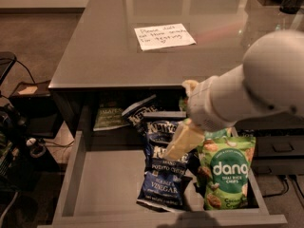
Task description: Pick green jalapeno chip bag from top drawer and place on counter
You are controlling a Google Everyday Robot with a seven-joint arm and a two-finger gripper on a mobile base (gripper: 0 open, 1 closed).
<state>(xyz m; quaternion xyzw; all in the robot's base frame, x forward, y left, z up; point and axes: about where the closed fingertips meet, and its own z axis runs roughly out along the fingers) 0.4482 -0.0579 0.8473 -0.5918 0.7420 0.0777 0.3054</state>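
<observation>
Hidden bits
The gripper hangs above the blue bag; the arm hides the back right of the top drawer, and the green jalapeno chip bag looks half lost in shadow.

**Gripper over the open drawer**

The gripper hangs at centre right, above a dark blue Kettle bag in the top drawer. A dang pouch lies to the right. The green jalapeno chip bag sits further back, under the edge of the counter.
</observation>
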